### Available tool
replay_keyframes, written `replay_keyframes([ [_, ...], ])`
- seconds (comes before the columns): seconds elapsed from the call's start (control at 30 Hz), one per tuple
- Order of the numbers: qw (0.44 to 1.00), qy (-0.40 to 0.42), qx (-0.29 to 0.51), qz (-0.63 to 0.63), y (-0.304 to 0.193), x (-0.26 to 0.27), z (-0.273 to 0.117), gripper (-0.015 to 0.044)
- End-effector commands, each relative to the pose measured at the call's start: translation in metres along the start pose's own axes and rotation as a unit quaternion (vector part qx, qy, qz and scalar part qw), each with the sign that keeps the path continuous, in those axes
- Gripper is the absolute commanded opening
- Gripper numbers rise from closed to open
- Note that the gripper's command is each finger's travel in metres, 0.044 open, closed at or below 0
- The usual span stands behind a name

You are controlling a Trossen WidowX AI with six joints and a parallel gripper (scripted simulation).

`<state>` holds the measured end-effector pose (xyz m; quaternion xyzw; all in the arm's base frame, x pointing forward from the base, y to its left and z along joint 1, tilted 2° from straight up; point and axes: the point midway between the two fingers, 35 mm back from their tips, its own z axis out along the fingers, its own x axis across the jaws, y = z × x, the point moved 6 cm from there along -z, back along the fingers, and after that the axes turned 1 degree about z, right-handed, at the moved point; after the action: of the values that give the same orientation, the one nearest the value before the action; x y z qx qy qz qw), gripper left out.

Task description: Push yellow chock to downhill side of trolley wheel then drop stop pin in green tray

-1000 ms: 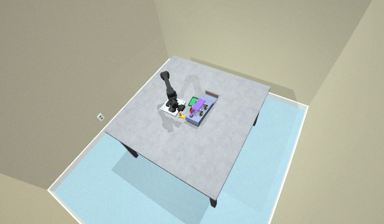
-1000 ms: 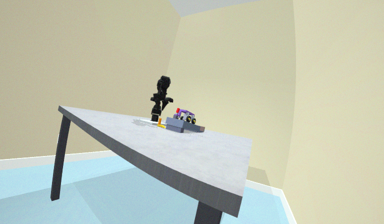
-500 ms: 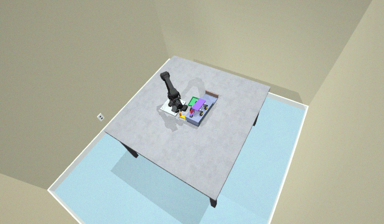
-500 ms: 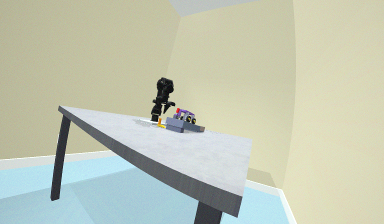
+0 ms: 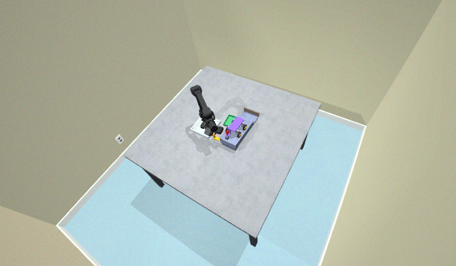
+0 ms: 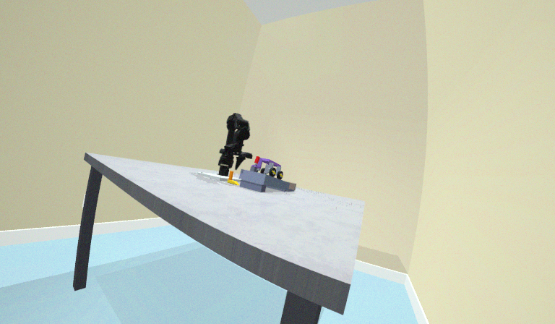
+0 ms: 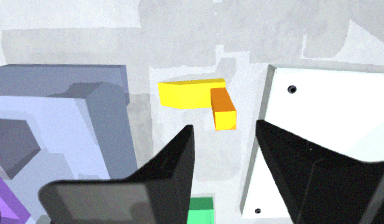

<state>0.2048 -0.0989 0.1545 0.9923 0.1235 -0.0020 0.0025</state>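
The yellow chock [image 5: 217, 139] [image 6: 233, 182] [image 7: 185, 95] lies on the table beside the uphill end of the ramp [image 5: 249, 117] [image 6: 252, 177] [image 7: 60, 114], its orange handle [image 5: 214, 135] [image 6: 230, 176] [image 7: 222, 100] upright. My gripper [image 5: 214, 132] [image 6: 237, 167] [image 7: 224, 128] is open and empty, pointing down above the chock, with the handle showing between and beyond the fingertips. The purple trolley [image 5: 236, 124] [image 6: 267, 161] stands on the ramp. The red-headed stop pin [image 5: 227, 132] [image 6: 257, 160] stands at its uphill end. The green tray [image 5: 227, 120] [image 7: 201, 203] lies beside the ramp. The chock's black base is not discernible.
The white base plate [image 5: 196, 129] [image 7: 325, 109] of the arm lies close to the handle side of the chock. A brown end board [image 5: 251, 111] [image 6: 291, 186] closes the ramp's downhill end. The ramp's raised side stands near the chock's other end.
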Motion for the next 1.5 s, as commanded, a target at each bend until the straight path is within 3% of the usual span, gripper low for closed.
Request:
replay_keyframes([
  [0.0,1.0,-0.004,0.0,0.003,0.0,-0.001,0.007,0.019],
  [1.17,1.0,-0.004,0.001,0.003,-0.001,-0.002,0.051,0.019],
  [1.3,1.0,-0.001,0.001,0.001,0.0,-0.001,0.048,0.0085],
  [1.47,1.0,-0.001,0.001,0.001,0.0,-0.001,0.048,0.0052],
])
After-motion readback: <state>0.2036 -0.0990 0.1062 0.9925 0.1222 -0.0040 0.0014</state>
